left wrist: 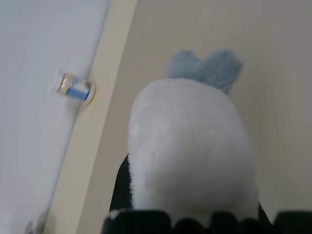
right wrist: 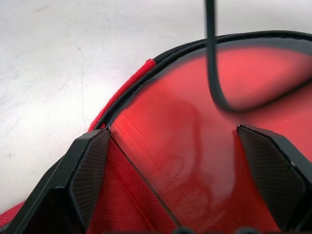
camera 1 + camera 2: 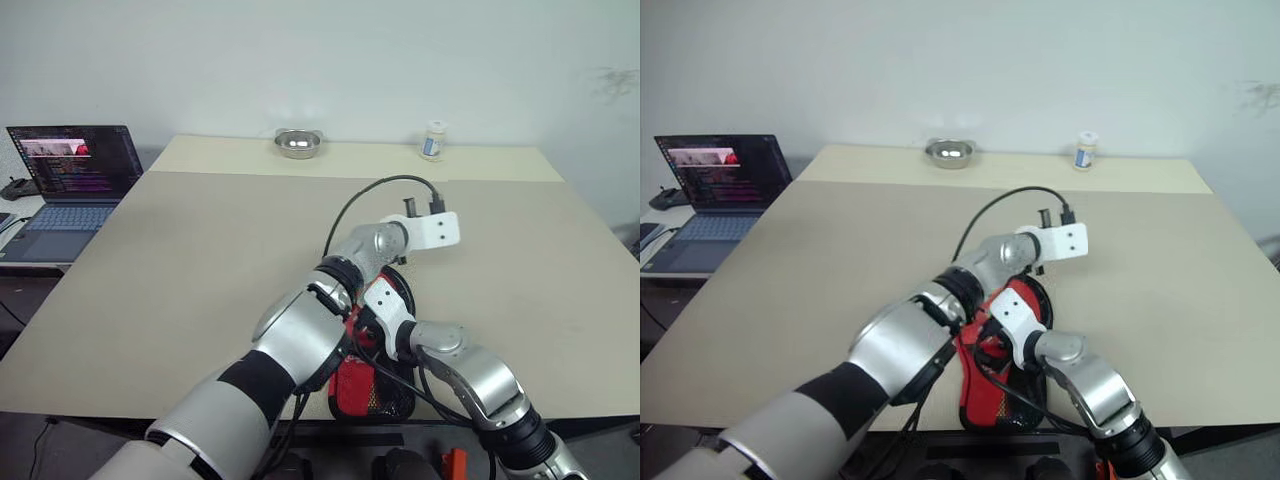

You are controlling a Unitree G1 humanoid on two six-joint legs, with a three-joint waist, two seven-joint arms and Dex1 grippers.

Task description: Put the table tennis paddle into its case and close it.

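The right gripper [image 2: 171, 130] stood wide open over the case [image 3: 372, 395], one black finger [image 2: 87, 170] at each side of a smooth red face. That face read as the rubber of the table tennis paddle [image 2: 195, 161], lying inside the case's black zip rim with its thin red trim. Whether the finger pads pressed on the red face or only framed it could not be told, and the paddle's handle was hidden. A thin black cable [image 2: 214, 73] hung across the case's open part, just in front of the right gripper.

The case itself lay at the near edge of the table [image 3: 200, 260], with its red side and black mesh pocket turned up. Both arms crossed above it and covered most of its far end.

The left gripper [image 3: 432, 228] hung just beyond the case's far end and above it, reaching across from the left. Whether it was open or closed could not be told, nor whether it carried anything. Its wrist view showed a blurred white shape close to the lens.

Well beyond the case, at the table's far edge, stood a small steel bowl [image 3: 297, 143] and, to its right, a little bottle [image 3: 432, 140]. Far to the left of the case an open laptop [image 3: 75, 170] sat on a lower side desk.
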